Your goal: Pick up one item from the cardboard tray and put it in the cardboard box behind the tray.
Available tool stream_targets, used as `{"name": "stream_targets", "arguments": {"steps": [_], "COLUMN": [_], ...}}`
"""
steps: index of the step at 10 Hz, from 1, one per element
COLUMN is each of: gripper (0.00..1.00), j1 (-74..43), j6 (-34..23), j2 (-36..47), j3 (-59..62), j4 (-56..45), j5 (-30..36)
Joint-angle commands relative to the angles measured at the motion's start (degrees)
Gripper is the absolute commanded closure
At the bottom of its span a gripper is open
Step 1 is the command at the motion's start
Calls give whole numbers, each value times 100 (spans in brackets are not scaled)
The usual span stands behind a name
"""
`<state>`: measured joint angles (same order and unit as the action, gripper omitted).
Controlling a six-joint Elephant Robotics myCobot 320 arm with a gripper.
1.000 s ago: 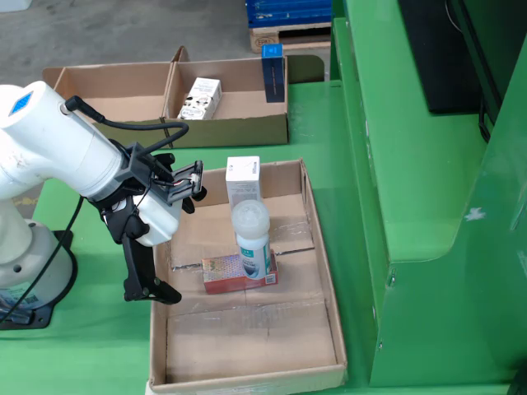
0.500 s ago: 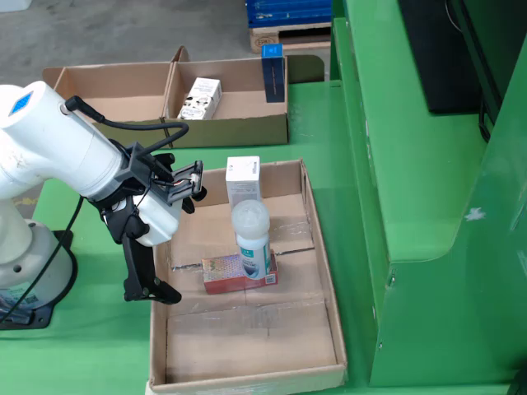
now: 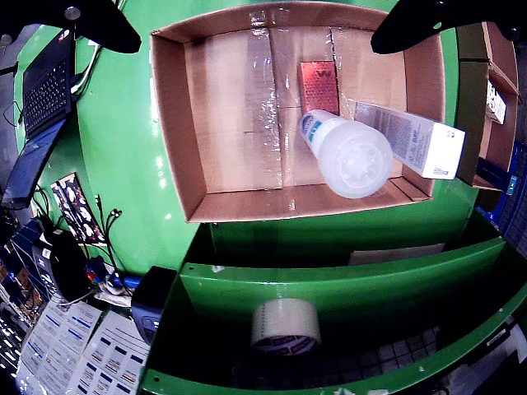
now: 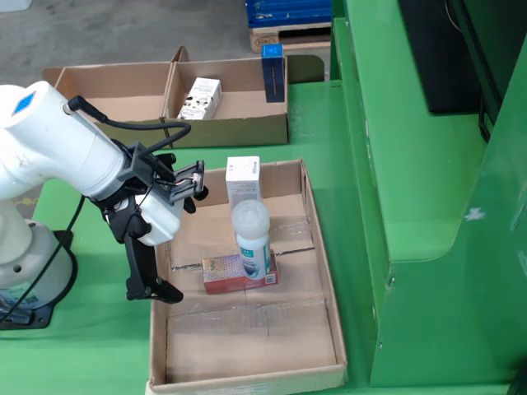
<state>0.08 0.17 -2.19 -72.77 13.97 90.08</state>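
Black two-finger gripper (image 4: 169, 243) hangs with fingers apart beside the brown cardboard tray (image 4: 325, 280); the white bottle's (image 4: 251, 237) label is unreadable.

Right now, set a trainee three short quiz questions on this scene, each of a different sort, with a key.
1. True or false: the pincer is holding the white bottle.
2. Multiple choice: in the fixed view, the bottle stands in the cardboard tray with which two things? A) a white carton behind it and a red box under it; B) two rolls of tape; C) two laptops.
3. Fill in: in the wrist view, a roll of ____ lies on the green shelf beside the tray.

Key: 1 false, the pincer hangs empty at the tray's left wall in the fixed view; 2 A; 3 tape.
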Motion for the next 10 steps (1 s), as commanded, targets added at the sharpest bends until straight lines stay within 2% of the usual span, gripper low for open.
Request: {"name": "stream_targets", "arguments": {"steps": [1,2,3,4,5,10], "gripper": [0,0,0,0,0,0], "j1": [928,928,1557,1557,2237,2237], "j6": [526,526,930,930,1355,1355], "j2": [655,655,1032,1032,1329,1329], "j3": [-438,-438,-829,-829,-1108,-1108], "j4": [70,70,-4,-4,-199,-199], "j5": [-567,-567,-898,-898,-1212,-1212]}}
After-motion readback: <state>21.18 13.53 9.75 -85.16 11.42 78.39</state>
